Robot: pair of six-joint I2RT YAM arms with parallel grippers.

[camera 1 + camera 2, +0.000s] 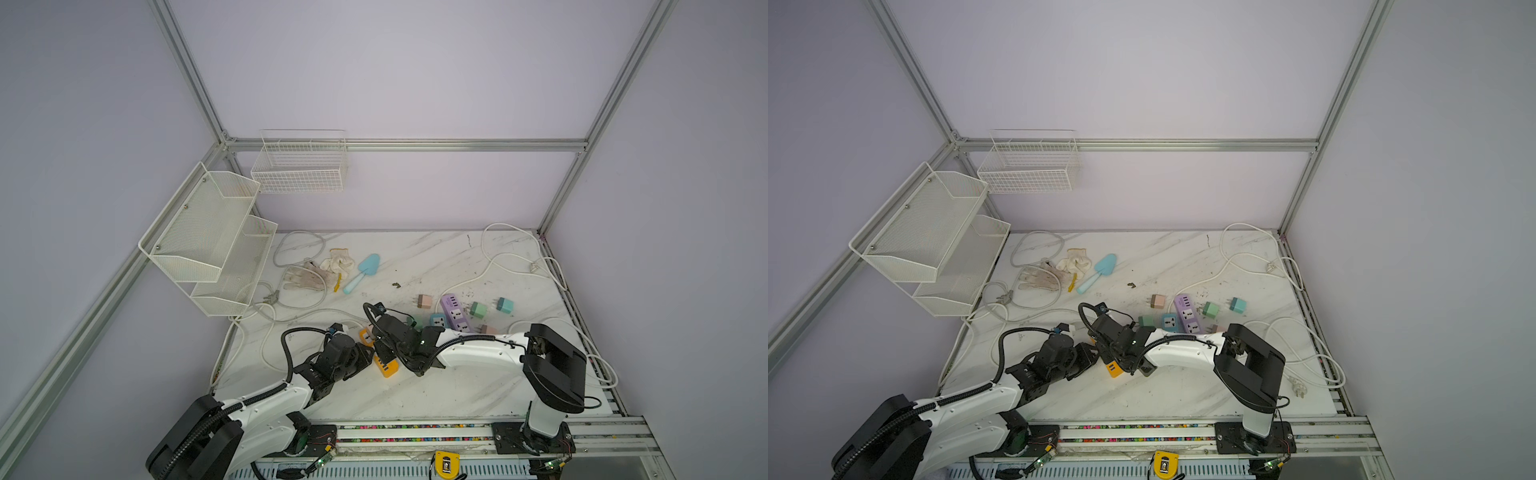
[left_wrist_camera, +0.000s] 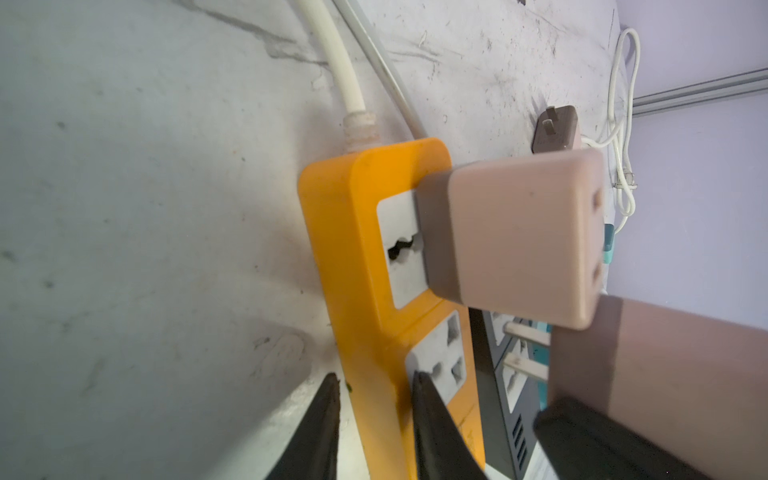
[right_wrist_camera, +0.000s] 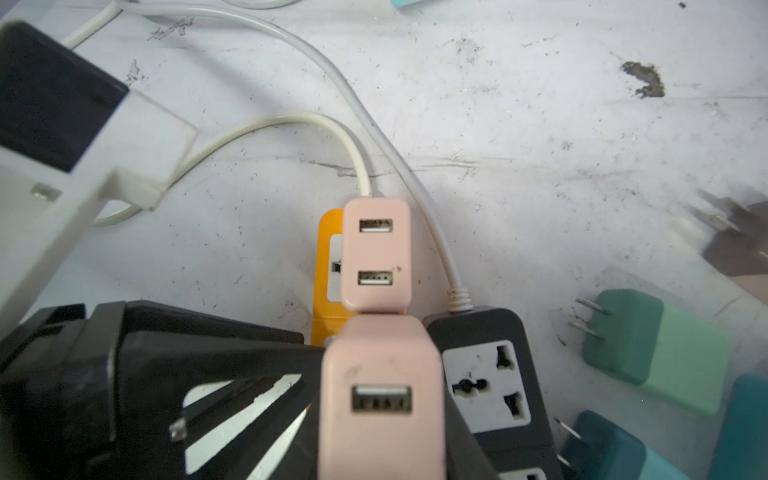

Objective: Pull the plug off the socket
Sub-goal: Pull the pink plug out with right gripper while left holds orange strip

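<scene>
Where lilac walls [image 1: 415,83] and an aluminium frame [image 1: 407,144] enclose it, the scuffed, grit-speckled white marble-patterned tabletop [image 1: 436,390] carries a smooth orange plastic power strip [image 2: 345,232] just toward seven o'clock from its centre. A rounded, block-shaped pink USB plug [image 2: 519,237] sits in the strip's white end socket [image 2: 399,249], and the left gripper [image 2: 374,378] pinches the strip's side wall. The right gripper [image 1: 384,353] is clamped on a second, matching pink plug [image 3: 380,374], prongs bared, just beside the first.

A robotics lab test cell. A silver aluminium-profile frame [image 1: 407,144] and plain lilac walls [image 1: 415,75] rise beyond the left gripper [image 2: 376,384].
</scene>
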